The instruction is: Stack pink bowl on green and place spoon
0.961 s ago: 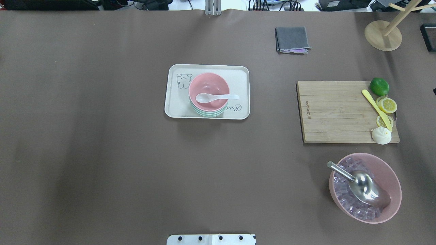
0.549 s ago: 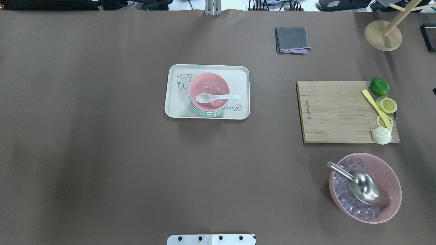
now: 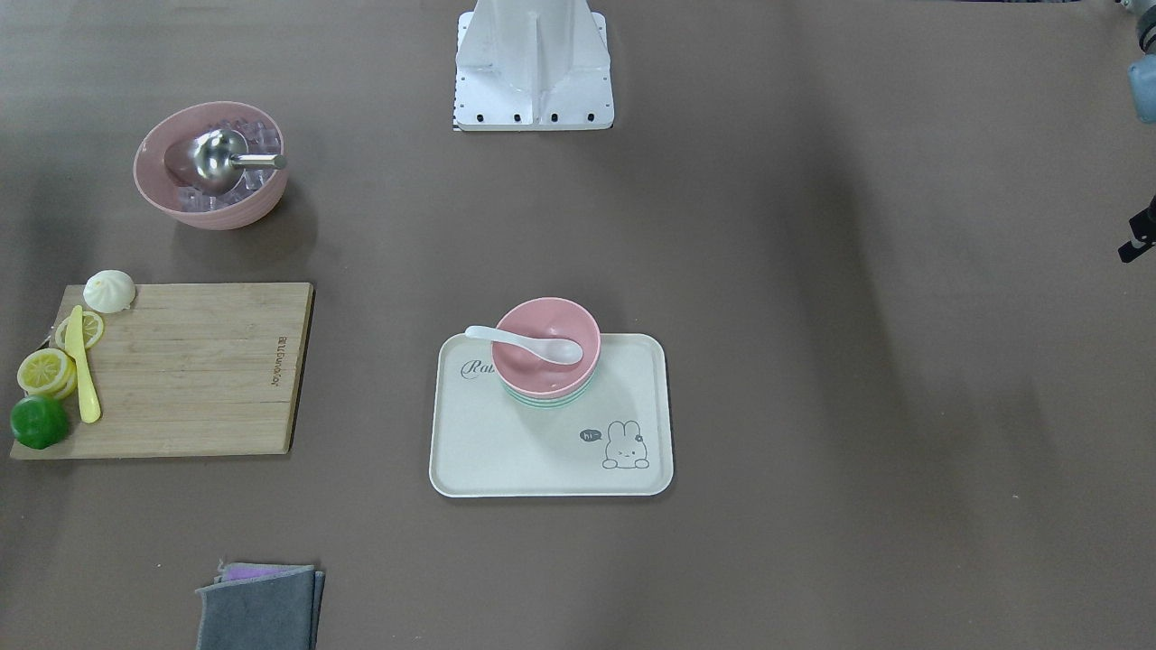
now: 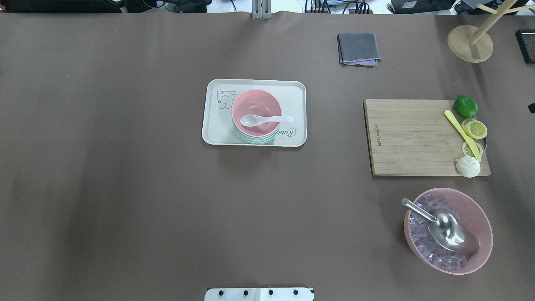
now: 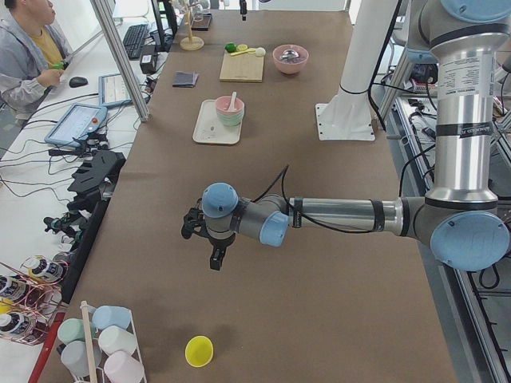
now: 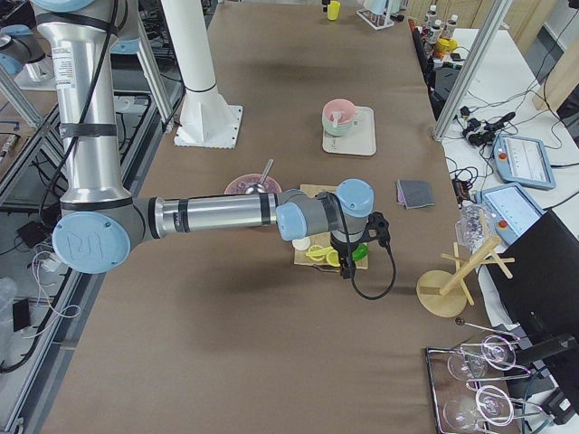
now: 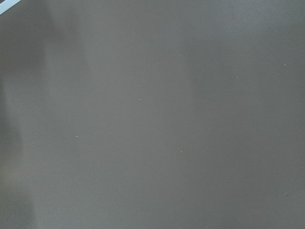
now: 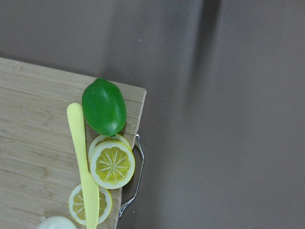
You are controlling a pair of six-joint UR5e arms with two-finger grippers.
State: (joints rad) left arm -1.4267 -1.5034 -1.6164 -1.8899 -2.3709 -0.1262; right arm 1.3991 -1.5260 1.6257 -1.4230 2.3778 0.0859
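Observation:
The pink bowl (image 4: 255, 102) sits nested on the green bowl (image 4: 255, 139), whose rim shows below it, on the cream tray (image 4: 217, 125). The white spoon (image 4: 263, 120) lies in the pink bowl with its handle over the right rim. The stack also shows in the front-facing view (image 3: 553, 320). My left gripper (image 5: 214, 254) hangs over bare table far to the left of the tray. My right gripper (image 6: 346, 267) hovers over the lime corner of the cutting board. I cannot tell whether either is open or shut. Neither wrist view shows its fingers.
A wooden cutting board (image 4: 409, 138) carries a lime (image 4: 465, 105), lemon slices, a yellow knife and a white bun. A large pink bowl of ice with a metal scoop (image 4: 447, 230) stands near the front right. A grey cloth (image 4: 358, 49) and a wooden stand (image 4: 470, 42) are at the back.
The bowls, spoon and tray have not moved. A dark sliver at the overhead view's right edge has shifted slightly upward.

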